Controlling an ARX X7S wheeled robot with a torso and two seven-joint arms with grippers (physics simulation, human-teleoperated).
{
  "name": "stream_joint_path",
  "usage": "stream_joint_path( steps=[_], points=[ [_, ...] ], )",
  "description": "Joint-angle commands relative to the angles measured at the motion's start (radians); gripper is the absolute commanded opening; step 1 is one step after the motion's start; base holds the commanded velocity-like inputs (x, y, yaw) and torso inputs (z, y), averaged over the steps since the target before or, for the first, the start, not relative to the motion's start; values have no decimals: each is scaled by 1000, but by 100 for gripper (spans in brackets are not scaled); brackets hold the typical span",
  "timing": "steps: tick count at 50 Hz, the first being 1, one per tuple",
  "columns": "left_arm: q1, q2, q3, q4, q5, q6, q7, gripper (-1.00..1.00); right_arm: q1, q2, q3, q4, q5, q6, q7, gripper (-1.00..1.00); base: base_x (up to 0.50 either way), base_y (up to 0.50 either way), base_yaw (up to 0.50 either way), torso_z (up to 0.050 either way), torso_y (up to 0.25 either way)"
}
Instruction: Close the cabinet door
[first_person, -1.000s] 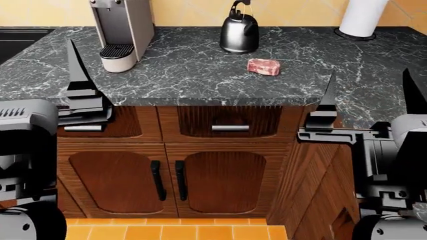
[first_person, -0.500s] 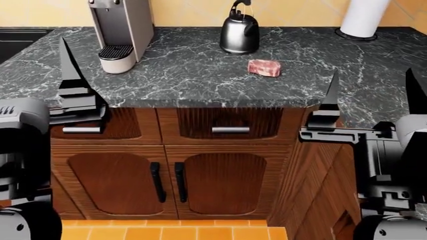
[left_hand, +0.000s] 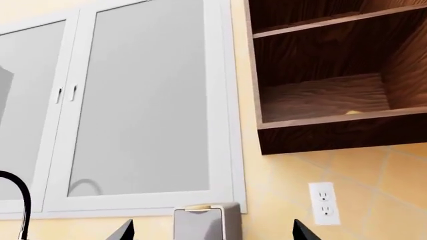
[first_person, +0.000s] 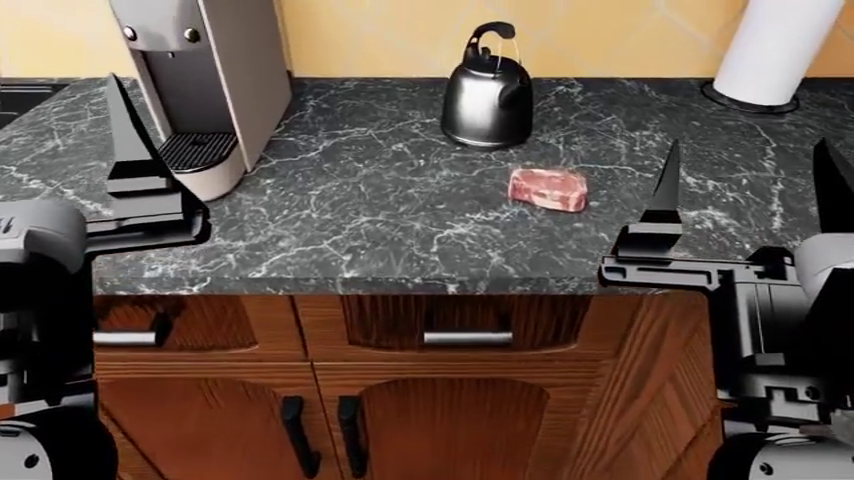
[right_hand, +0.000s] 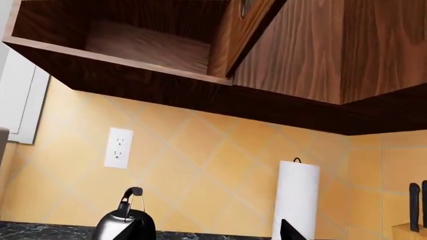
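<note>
Presently, task status: not started in any visible sense; judged from these views, the whole closing motion remains to be done. Item, cabinet door (right_hand: 250, 30): upper wall unit, dark wood, standing ajar, seen nearly edge-on from below in the right wrist view, swung out from the open cabinet (right_hand: 143, 47) with its bare shelf. Same cabinet (left_hand: 333, 75) shows in the left wrist view as open shelves with no door across them. Item, right gripper (first_person: 747, 200): fingers spread wide, nothing between them, pointing upward above the countertop (first_person: 387, 220). Item, left gripper (first_person: 127, 150): one finger shows in the head view, two tips well apart at the edge of its wrist view; jaws parted, empty. Position of door relative to grippers: high above both, well apart, no contact; it lies up and forward of the right gripper, nearer that side than the left. Lower doors (first_person: 441, 420) under the counter, below both grippers, appear shut and are judged not the target. Remaining, as a judgement: raise an arm to door height, meet its outer face, push it to the frame.
</note>
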Motion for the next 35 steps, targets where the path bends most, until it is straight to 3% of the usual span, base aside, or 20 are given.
stream_joint_path(
  steps=[1,35],
  points=[
    [2,-6,-7,9,-10,-1,-6,100,-11,5,0,0,5,-11,5,100,500,0,0,0,0],
    [-14,-29,-25,30,-46,-25,-33,100,-11,10,3,-11,29,-3,21,100,500,0,0,0,1]
  ],
)
